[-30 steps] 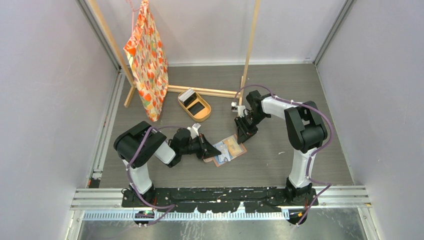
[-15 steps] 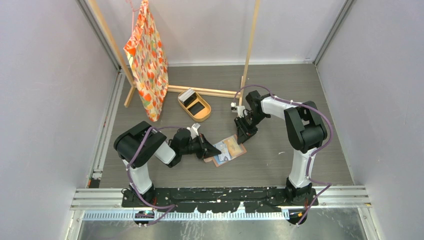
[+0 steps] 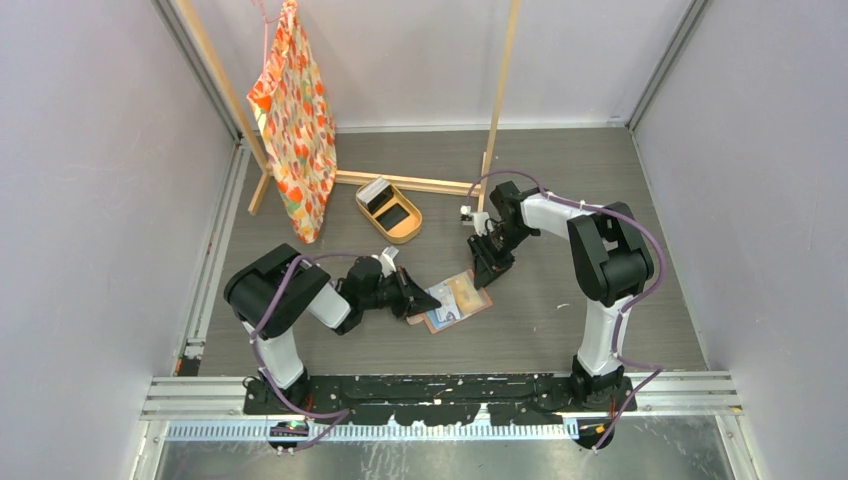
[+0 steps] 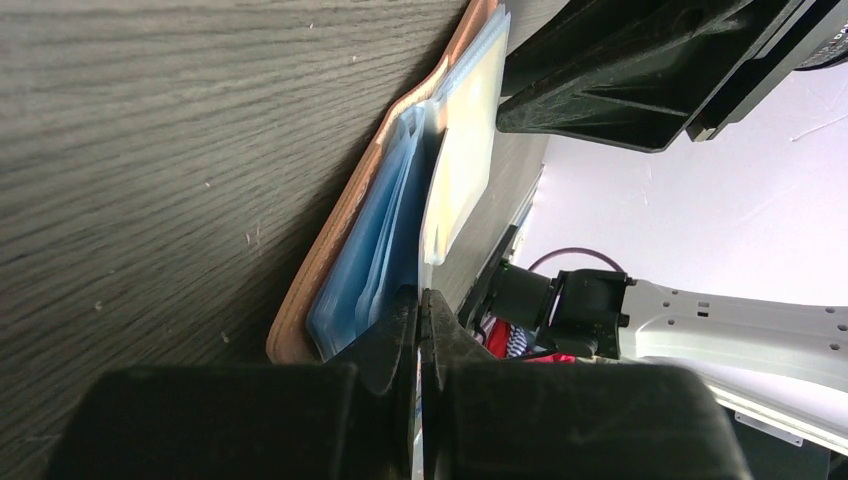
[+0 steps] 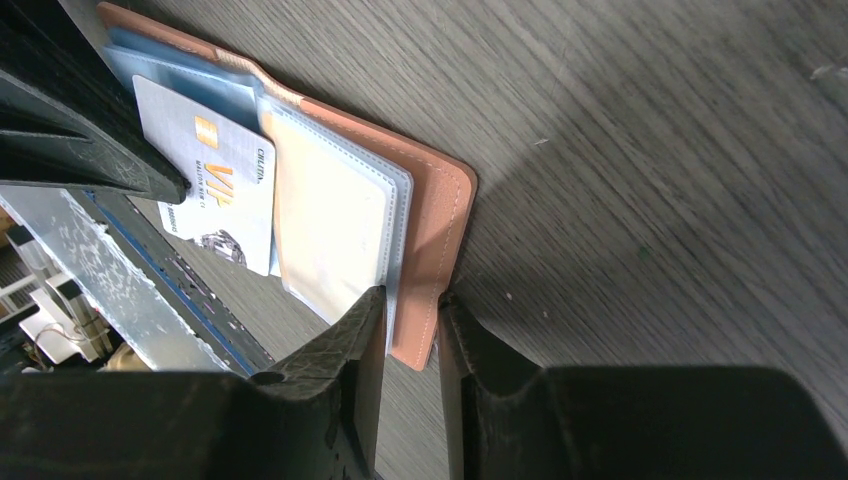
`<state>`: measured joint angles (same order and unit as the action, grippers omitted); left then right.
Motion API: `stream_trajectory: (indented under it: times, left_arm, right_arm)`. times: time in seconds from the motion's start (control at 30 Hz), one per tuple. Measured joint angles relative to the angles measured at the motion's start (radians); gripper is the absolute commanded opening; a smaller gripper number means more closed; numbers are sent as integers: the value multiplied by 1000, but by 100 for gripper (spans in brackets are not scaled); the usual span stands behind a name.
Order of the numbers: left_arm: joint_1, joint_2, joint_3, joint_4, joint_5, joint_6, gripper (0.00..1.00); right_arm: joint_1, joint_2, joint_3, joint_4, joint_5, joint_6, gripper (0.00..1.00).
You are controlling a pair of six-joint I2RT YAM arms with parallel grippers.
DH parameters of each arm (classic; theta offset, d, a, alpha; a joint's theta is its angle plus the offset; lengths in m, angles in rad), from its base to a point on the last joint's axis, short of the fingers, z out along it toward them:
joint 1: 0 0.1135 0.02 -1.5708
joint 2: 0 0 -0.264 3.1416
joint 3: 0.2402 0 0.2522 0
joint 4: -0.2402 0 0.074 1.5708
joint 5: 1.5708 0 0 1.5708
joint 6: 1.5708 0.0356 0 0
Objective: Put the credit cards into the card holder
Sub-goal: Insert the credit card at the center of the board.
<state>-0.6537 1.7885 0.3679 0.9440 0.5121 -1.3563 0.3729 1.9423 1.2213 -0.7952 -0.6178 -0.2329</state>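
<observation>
The salmon-brown card holder (image 3: 458, 300) lies open on the floor between the arms, its glossy pockets up (image 5: 335, 215). My left gripper (image 3: 428, 299) is shut on a silver-white credit card with a gold "VIP" mark (image 5: 215, 190). The card lies flat against the holder's blue inner pockets (image 4: 375, 235). In the left wrist view the card shows edge-on, rising from the shut jaws (image 4: 422, 310). My right gripper (image 5: 410, 320) stands part open at the holder's far corner, one finger at the pockets' edge and one beside the leather (image 5: 440, 200). More cards lie in the tan tray (image 3: 408, 232).
The oval tan tray holds a white card (image 3: 374, 190) and a black card (image 3: 393, 214) at the back centre. A wooden rack (image 3: 498, 100) with a hanging orange patterned bag (image 3: 295, 120) stands behind. Walls close both sides.
The card holder has shifted very slightly. Both arms stay nearly where they were, the left keeping its grip.
</observation>
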Motion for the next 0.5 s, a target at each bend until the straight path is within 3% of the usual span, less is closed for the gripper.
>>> stream_trajectory:
  times: [0.5]
  left_arm:
    - [-31, 1, 9, -6, -45, -2, 0]
  right_arm:
    - [1, 0, 0, 0, 2, 0, 30]
